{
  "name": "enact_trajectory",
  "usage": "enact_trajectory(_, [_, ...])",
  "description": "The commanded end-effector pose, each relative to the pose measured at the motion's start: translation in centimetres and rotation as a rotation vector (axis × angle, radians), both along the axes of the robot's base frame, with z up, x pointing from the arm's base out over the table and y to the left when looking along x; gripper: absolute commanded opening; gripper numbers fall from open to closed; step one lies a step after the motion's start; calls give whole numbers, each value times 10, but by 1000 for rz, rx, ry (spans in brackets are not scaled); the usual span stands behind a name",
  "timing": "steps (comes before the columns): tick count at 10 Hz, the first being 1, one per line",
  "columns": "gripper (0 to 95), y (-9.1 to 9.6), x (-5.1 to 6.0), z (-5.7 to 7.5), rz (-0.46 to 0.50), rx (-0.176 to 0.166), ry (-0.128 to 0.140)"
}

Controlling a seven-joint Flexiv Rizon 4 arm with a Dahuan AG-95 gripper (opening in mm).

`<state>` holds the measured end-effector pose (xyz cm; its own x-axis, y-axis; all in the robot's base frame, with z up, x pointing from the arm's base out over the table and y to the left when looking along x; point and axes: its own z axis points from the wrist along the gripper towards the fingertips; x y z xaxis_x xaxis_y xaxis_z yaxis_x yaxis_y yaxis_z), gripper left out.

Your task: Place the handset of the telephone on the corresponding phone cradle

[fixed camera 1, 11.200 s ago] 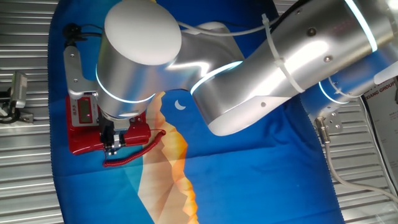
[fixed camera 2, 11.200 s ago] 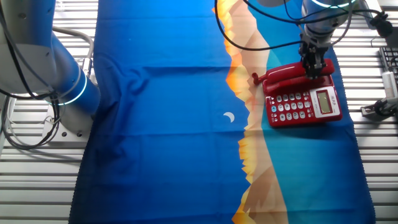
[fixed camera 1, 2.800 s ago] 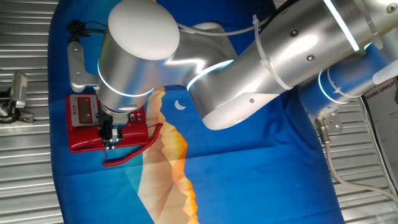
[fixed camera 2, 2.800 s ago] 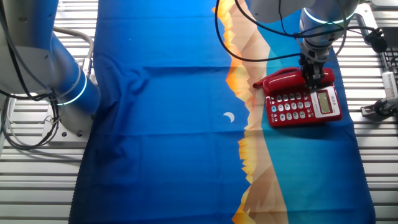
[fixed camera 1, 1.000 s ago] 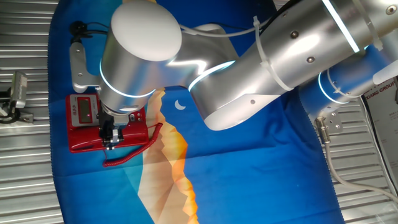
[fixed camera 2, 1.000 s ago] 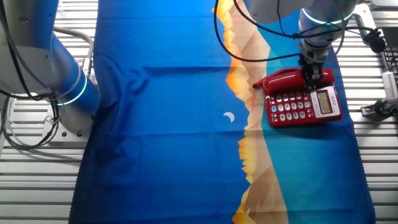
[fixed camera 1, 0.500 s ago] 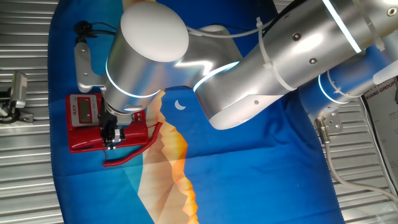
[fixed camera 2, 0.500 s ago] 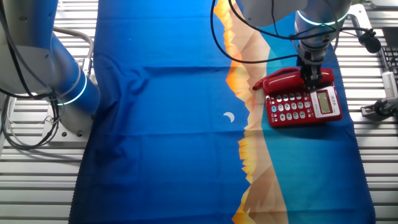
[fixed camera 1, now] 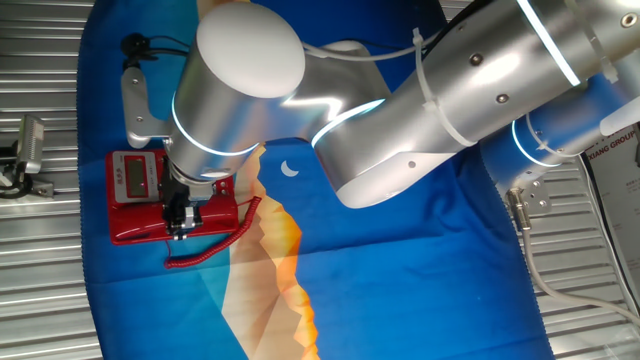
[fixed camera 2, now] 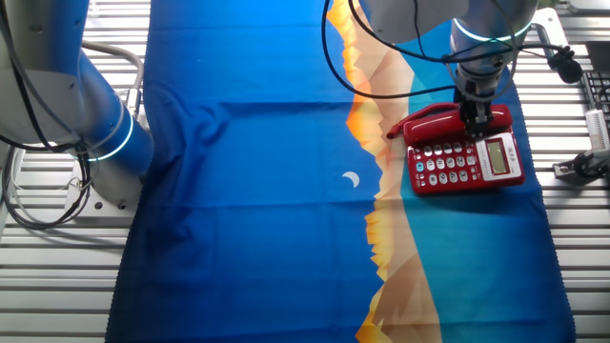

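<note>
Handset [fixed camera 2: 440,121]: lies on the phone cradle [fixed camera 2: 505,119] along the upper edge of the telephone [fixed camera 2: 465,158], upper right of frame, long axis left-right, coiled cord [fixed camera 1: 215,246] trailing onto the blue cloth [fixed camera 2: 257,171]. Gripper [fixed camera 2: 477,122]: down on the handset; whether it is clamped cannot be told. Arm housing [fixed camera 1: 240,100] hides the keypad in one view.

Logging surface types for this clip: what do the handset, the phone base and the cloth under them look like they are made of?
The handset looks like glossy red plastic, with bright highlights along its rounded bar. The telephone base seems the same red plastic, with a grey-green screen. The cloth looks like thin printed fabric, matte, with soft wrinkles. The end effector appears to be dark metal or plastic; it is too small to tell.
</note>
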<state>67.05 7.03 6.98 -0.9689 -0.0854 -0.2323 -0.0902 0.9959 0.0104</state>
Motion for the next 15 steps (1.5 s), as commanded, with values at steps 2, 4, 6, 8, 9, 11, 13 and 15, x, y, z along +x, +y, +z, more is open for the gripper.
enact_trajectory(2, [0, -1, 0, 0, 2, 0, -11])
enact_trajectory(4, [0, -1, 0, -1, 2, -2, -14])
enact_trajectory(6, [0, -1, -1, -1, 3, -1, -17])
enact_trajectory(8, [0, -1, -1, -1, 4, -1, -20])
enact_trajectory(9, [0, -1, -1, -1, 5, -1, -20])
enact_trajectory(11, [0, -1, -1, -2, 6, 4, -24])
enact_trajectory(13, [0, -1, -1, -2, 5, 1, -23])
enact_trajectory(15, [0, -1, -1, -2, 8, -1, -20])
